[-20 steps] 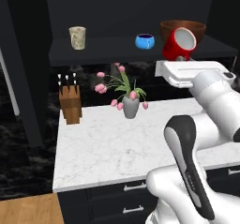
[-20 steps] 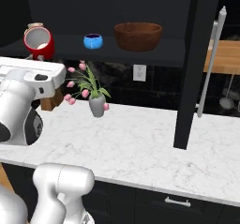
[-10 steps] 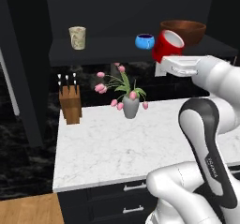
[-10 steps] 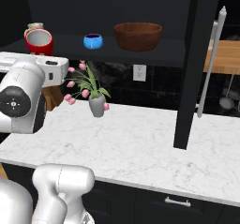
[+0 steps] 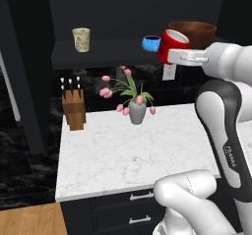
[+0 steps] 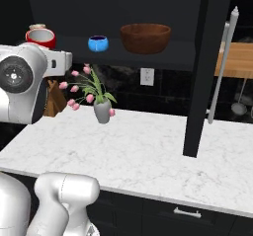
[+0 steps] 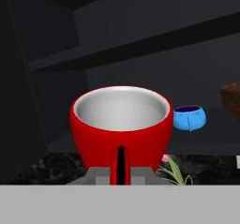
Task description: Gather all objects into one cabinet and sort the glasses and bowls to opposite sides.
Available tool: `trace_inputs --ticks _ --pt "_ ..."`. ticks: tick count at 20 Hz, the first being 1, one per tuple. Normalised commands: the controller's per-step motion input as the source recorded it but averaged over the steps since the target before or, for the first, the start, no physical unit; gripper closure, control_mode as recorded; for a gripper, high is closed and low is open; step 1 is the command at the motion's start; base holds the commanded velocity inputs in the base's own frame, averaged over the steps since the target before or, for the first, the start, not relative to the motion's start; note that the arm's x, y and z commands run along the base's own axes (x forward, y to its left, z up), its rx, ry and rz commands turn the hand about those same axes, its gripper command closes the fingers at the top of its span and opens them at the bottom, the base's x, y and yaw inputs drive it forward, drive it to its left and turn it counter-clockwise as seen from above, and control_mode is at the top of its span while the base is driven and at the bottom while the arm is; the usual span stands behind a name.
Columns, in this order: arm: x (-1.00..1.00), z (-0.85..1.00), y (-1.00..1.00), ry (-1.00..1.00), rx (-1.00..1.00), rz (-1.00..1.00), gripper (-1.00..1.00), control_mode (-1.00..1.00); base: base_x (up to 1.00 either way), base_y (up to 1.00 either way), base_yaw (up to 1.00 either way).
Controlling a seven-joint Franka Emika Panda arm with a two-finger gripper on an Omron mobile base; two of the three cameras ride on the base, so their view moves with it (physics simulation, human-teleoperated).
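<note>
My gripper (image 5: 171,57) is shut on the red mug (image 5: 172,44), holding it nearly upright in the air in front of the cabinet shelf (image 5: 108,51). In the hand view the red mug (image 7: 121,124) sits between the fingers (image 7: 96,175) with its handle facing the camera. The small blue bowl (image 5: 151,43) stands on the shelf just left of the mug, and the wide brown bowl (image 5: 193,31) sits behind and to its right. Far left on the shelf stands the beige cup (image 5: 81,39). From the right base view, the red mug (image 6: 40,36) is left of the blue bowl (image 6: 98,43) and brown bowl (image 6: 146,36).
A grey vase of pink tulips (image 5: 137,112) and a wooden knife block (image 5: 74,110) stand on the white marble counter (image 5: 113,153) below the shelf. The open cabinet door (image 6: 197,57) with its pale bar handle (image 6: 223,67) juts out on the right. Black drawers (image 5: 140,197) run under the counter.
The arm has swung its elbow round and carried the red mug a little left, from in front of the brown bowl toward the blue bowl. The mug has turned from tilted to nearly upright.
</note>
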Motion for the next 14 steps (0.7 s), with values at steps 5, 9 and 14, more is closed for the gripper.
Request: trace_inputs --ticks 5,9,14 --pt "0.07 -0.04 0.12 0.08 -0.08 0.0 1.0 -1.0 0.0 0.0 0.0" --pt "0.09 -0.08 0.16 0.06 -0.1 0.0 1.0 -1.0 0.0 0.0 0.0" --pt "0.17 -0.01 0.16 0.03 -0.08 0.0 1.0 -1.0 0.0 0.0 0.0"
